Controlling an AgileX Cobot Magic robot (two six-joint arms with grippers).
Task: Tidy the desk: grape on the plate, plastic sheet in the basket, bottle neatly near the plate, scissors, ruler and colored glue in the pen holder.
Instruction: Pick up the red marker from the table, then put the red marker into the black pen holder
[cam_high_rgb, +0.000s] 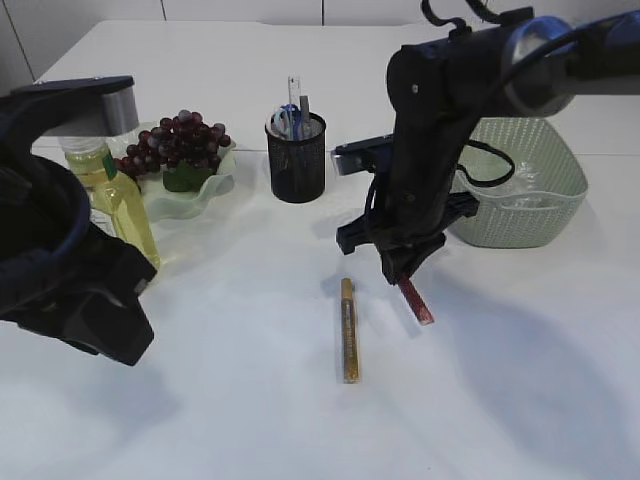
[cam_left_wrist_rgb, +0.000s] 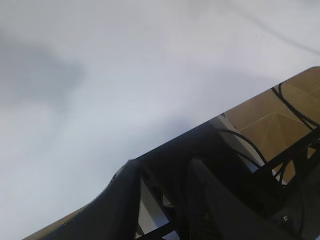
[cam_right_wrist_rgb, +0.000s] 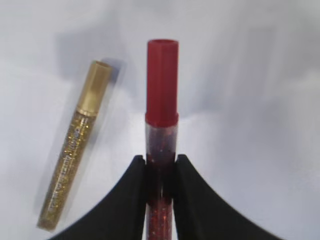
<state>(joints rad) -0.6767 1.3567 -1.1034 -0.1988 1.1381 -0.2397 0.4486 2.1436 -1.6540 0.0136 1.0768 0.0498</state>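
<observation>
A red glitter glue tube sits pinched between the two black fingers of the right gripper, its red cap pointing to 12 o'clock in the right wrist view; the jaws are closed snugly on the clear barrel just below the cap. In the exterior view the tube slants down from the gripper toward 4 o'clock, its lower end at or just above the white table; whether it has left the surface cannot be told. A gold glitter glue tube lies flat just beside it at 9 o'clock, untouched.

At 11 o'clock from the red tube stands the black mesh pen holder, with scissors and a ruler apparently already upright in it. Farther left, grapes rest on the green plate, and the yellow bottle stands close beside the plate. A green basket sits at 2 o'clock. The left gripper, parked at the table's near left edge, is not clearly shown; its jaws look partly open and empty.

The step in hand appears to be picking up the coloured glue. The next move likely calls for lifting the red tube, carrying it over the holder, and turning it upright before release.
</observation>
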